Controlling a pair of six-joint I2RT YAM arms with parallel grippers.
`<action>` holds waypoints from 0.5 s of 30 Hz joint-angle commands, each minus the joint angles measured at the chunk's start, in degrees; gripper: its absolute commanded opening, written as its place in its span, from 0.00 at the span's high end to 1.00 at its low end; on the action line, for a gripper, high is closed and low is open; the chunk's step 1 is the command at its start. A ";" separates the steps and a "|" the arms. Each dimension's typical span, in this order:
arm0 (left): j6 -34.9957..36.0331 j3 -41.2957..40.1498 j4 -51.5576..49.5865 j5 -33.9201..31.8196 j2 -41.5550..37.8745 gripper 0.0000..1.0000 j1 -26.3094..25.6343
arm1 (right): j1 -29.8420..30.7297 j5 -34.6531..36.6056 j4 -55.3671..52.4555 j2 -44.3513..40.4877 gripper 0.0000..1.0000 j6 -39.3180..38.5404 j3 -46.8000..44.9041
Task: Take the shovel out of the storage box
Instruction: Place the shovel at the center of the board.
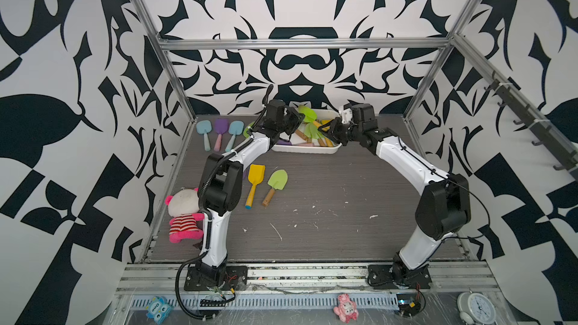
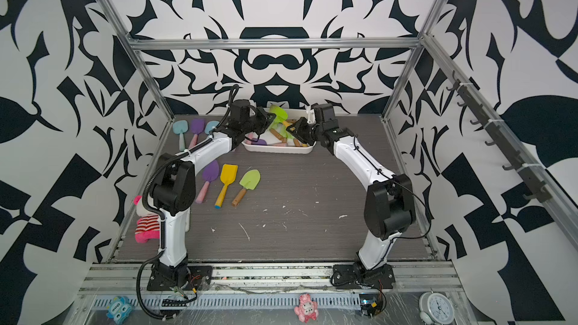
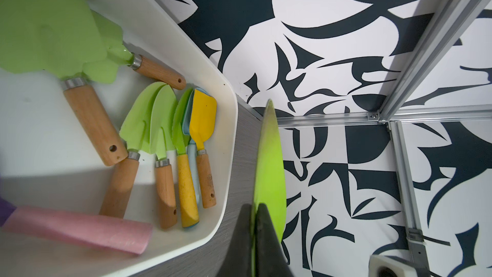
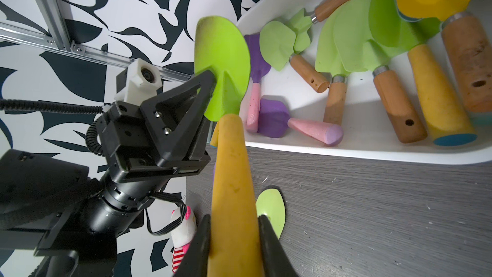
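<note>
Now the green shovel (image 4: 225,49) with the yellow handle is held just above the storage box (image 4: 359,151), off the other shovels (image 4: 351,46) lying inside. The left gripper (image 4: 211,82) is clamped on its blade, the right gripper (image 4: 234,225) on its handle.

The box (image 1: 306,151) stands at the table's (image 1: 344,198) back; shovels (image 3: 159,118) lie in it. More shovels (image 1: 220,127) lie left of it; others (image 1: 256,176) before it.

The storage box (image 1: 306,150) is plain white. The shovel (image 4: 223,59) near it has a lime-green blade and a yellow handle. The other shovels (image 3: 138,126) inside the box are green, yellow and purple, with wood-brown, yellow or pink handles. The bench (image 1: 328,189) under the box is dark grey with fine lines and white flecks. The walls (image 1: 62,73) behind it carry a black-and-white pattern.
</note>
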 commanded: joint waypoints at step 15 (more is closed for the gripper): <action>21.29 -14.31 -1.69 10.95 -11.71 1.00 1.86 | -2.50 0.08 -2.66 -9.76 0.31 -7.42 -1.74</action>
